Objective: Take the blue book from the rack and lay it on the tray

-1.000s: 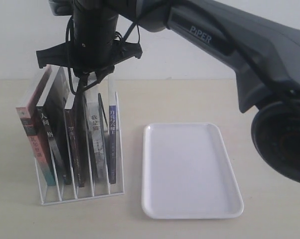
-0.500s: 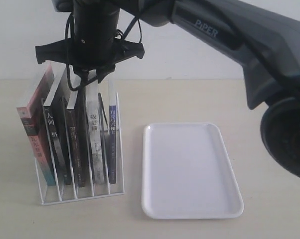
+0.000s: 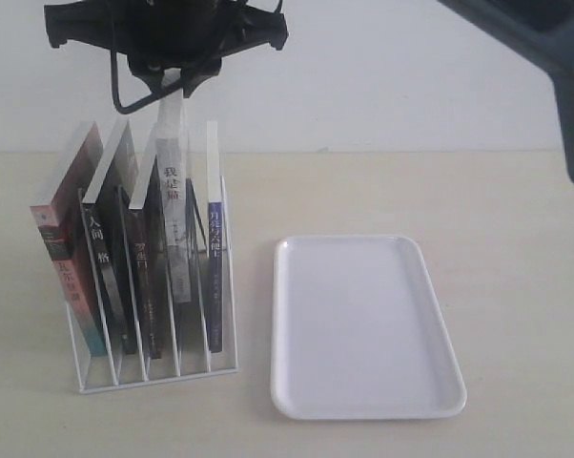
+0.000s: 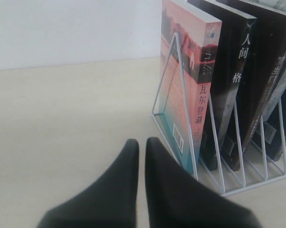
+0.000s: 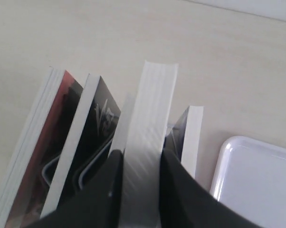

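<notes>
The blue book [image 3: 215, 272] stands in the rightmost slot of the white wire rack [image 3: 158, 370]; its narrow blue spine faces the exterior view and its page edge [image 5: 192, 135] shows in the right wrist view. My right gripper [image 3: 171, 84] is shut on the grey-spined book [image 3: 175, 224] one slot over, which is raised above its neighbours. That book's white page block [image 5: 150, 109] fills the gap of the right gripper [image 5: 140, 164]. The white tray [image 3: 363, 324] lies to the right of the rack. My left gripper [image 4: 142, 145] is shut and holds nothing, low beside the rack's [image 4: 220, 159] far end.
A pink-and-teal book [image 3: 63, 267] and two black-spined books [image 3: 106, 277] fill the other slots. The right arm's dark links [image 3: 544, 57] cross the top right of the exterior view. A corner of the tray [image 5: 257, 175] lies close to the rack.
My right gripper has risen toward the top of the exterior view, drawing the grey-spined book up out of its slot. The blue book and tray have not moved.
</notes>
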`<state>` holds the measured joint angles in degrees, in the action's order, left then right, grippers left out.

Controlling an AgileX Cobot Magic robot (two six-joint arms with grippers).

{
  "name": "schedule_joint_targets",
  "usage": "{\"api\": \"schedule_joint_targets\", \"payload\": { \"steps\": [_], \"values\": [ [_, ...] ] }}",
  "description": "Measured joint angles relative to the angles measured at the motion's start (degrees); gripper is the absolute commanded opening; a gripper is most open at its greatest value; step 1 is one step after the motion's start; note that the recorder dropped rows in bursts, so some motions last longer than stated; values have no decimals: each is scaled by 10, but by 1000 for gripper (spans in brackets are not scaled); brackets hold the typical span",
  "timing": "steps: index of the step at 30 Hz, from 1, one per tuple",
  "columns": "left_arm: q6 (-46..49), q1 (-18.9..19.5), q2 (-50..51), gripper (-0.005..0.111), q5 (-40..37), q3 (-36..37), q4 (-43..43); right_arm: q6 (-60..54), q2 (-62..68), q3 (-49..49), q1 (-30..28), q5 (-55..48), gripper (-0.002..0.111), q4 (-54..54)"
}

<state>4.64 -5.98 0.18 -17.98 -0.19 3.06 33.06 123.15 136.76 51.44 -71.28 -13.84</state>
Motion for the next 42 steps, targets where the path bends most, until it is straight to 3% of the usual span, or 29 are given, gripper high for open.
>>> {"api": "schedule_joint_targets", "payload": {
  "steps": [39, 42],
  "values": [
    [0, 0, 0, 5, 0, 0, 0, 6, 52, 0, 5, -1, 0, 13],
    [0, 0, 0, 5, 0, 0, 0, 6, 52, 0, 5, -1, 7, 15]
  ]
}}
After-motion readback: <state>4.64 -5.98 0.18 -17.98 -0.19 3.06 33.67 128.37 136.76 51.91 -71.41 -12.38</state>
